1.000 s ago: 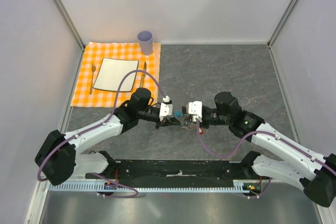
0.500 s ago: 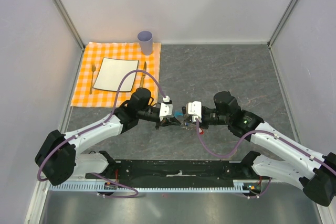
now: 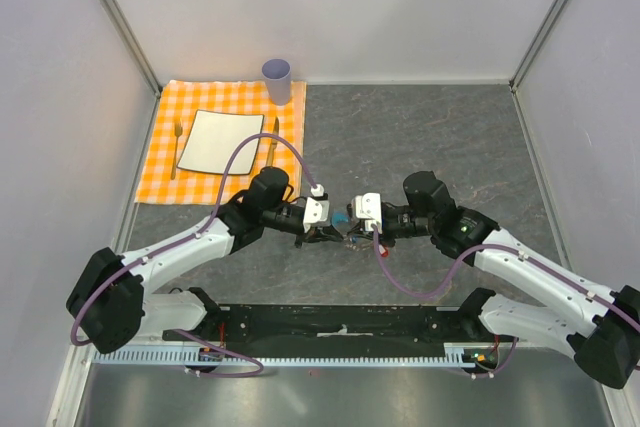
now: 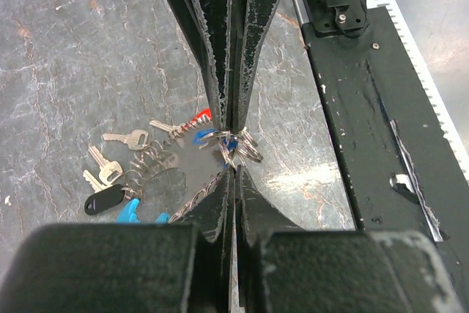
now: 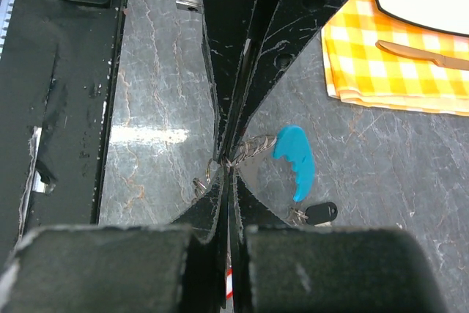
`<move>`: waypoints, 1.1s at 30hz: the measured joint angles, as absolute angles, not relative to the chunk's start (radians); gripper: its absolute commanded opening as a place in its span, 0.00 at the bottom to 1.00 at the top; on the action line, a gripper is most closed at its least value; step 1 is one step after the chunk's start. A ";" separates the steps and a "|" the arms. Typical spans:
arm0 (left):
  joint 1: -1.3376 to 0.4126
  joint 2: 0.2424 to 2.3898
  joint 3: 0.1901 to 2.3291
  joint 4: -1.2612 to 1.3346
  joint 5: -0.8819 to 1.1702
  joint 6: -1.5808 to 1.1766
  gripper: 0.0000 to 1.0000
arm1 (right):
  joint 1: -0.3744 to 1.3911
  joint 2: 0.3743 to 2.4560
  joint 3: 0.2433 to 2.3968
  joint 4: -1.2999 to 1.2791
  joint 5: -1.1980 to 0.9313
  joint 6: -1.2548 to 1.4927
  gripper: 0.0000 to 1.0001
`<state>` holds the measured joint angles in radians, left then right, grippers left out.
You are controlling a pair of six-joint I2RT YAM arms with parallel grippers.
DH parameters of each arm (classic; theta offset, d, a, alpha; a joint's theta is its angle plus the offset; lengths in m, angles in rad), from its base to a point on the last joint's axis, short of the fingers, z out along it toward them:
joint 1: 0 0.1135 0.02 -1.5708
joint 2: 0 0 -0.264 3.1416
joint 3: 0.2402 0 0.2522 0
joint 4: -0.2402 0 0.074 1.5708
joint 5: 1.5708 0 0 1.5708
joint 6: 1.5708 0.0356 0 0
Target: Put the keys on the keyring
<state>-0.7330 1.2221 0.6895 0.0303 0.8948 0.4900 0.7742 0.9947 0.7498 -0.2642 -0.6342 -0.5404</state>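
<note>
Pinching shut with left gripper (image 4: 233, 174) and right gripper (image 5: 229, 172), tip to tip, on keyring (image 5: 293, 159) chain. Judged partway: leaving silver keys (image 4: 128, 138) loose on table (image 4: 73, 49).

Right gripper (image 3: 353, 236) has shifted slightly leftward, toward the left gripper (image 3: 333, 235), its wrist and elbow drawn in with it, narrowing the gap between the wrists.

Robot lab booth, walled by white panels (image 3: 340, 7).
</note>
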 measured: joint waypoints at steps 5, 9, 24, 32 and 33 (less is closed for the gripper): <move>-0.733 1.221 0.696 0.013 0.904 0.507 0.02 | 0.775 0.998 0.756 -0.270 -0.647 -0.547 0.00; -0.733 1.219 0.699 -0.003 0.912 0.517 0.02 | 0.776 0.998 0.756 -0.272 -0.651 -0.548 0.00; -0.733 1.201 0.700 -0.036 0.919 0.535 0.02 | 0.787 1.011 0.773 -0.301 -0.656 -0.554 0.00; -0.734 1.187 0.700 -0.054 0.920 0.543 0.02 | 0.790 1.017 0.773 -0.302 -0.658 -0.555 0.00; -0.735 1.184 0.700 -0.056 0.921 0.544 0.02 | 0.790 1.017 0.773 -0.302 -0.658 -0.555 0.00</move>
